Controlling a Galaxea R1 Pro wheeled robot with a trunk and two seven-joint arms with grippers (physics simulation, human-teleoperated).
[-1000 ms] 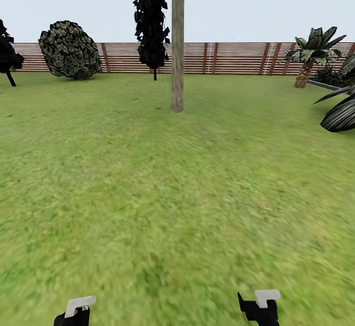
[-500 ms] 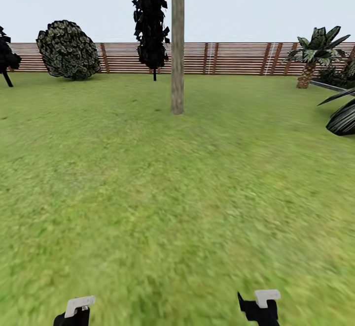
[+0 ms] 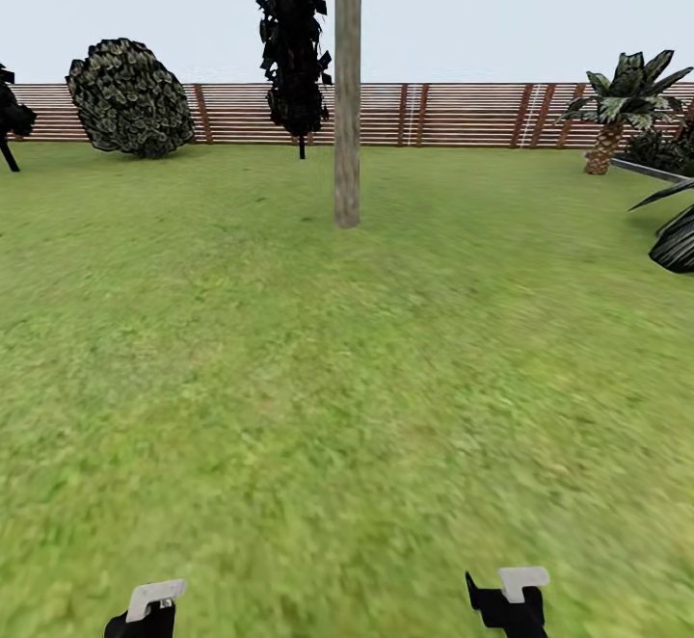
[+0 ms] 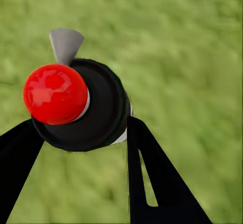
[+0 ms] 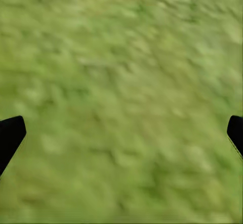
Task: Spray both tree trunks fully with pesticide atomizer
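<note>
The pesticide atomizer (image 4: pixel 98 110), a dark bottle with a red top (image 4: pixel 55 93), sits between the black fingers (image 4: pixel 147 168) of my left gripper (image 4: pixel 81 127), which is shut on it over the lawn. My right gripper (image 5: pixel 121 133) is open, its two fingertips far apart with nothing but grass between them. In the head view both grippers hang low at the near edge, the left one (image 3: pixel 149 609) and the right one (image 3: pixel 511 599). One tree trunk (image 3: pixel 347 89), thick, straight and grey-brown, stands straight ahead on the garden lawn (image 3: pixel 347 378), well beyond both grippers.
A brown slatted fence (image 3: pixel 453 114) closes the far side. A round bush (image 3: pixel 130 98) stands at the back left, and a narrow dark-leaved plant (image 3: pixel 294 40) just behind the trunk. A palm-like plant (image 3: pixel 617 108) and dark broad leaves (image 3: pixel 675 238) stand at the right.
The whole view has crept forward toward the trunk, and the plants at the sides have slid outward. Both grippers hold the same pose.
</note>
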